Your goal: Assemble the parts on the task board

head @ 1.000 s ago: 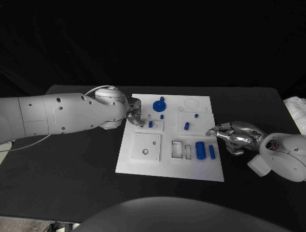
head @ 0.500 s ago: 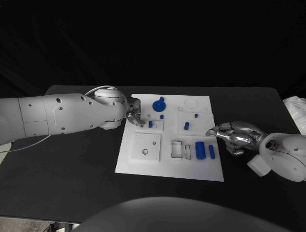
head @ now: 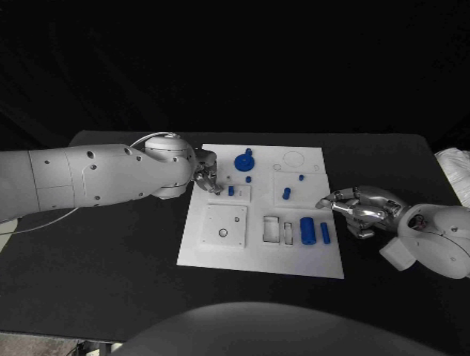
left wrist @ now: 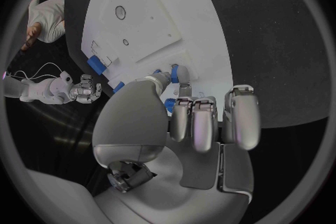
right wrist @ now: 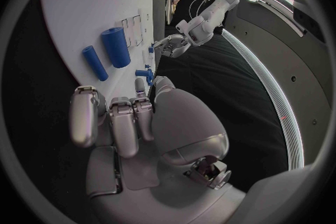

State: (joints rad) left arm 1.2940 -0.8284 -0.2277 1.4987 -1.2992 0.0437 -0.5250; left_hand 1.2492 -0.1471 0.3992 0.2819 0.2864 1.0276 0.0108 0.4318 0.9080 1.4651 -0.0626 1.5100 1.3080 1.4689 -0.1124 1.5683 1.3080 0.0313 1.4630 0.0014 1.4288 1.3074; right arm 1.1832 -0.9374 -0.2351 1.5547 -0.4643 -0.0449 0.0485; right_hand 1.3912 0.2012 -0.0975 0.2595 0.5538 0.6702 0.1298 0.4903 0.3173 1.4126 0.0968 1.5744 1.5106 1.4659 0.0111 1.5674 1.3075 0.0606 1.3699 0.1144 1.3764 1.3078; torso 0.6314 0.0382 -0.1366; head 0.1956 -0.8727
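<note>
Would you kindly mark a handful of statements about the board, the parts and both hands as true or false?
1. The task board lies on a black table. True.
2. The right hand holds the fat blue cylinder. False: the cylinder lies on the board, apart from that hand.
3. The left hand is at the board's left edge. True.
4. The thin blue cylinder lies beside the fat one. True.
5. The round blue part lies off the board. False: it lies on the board.
</note>
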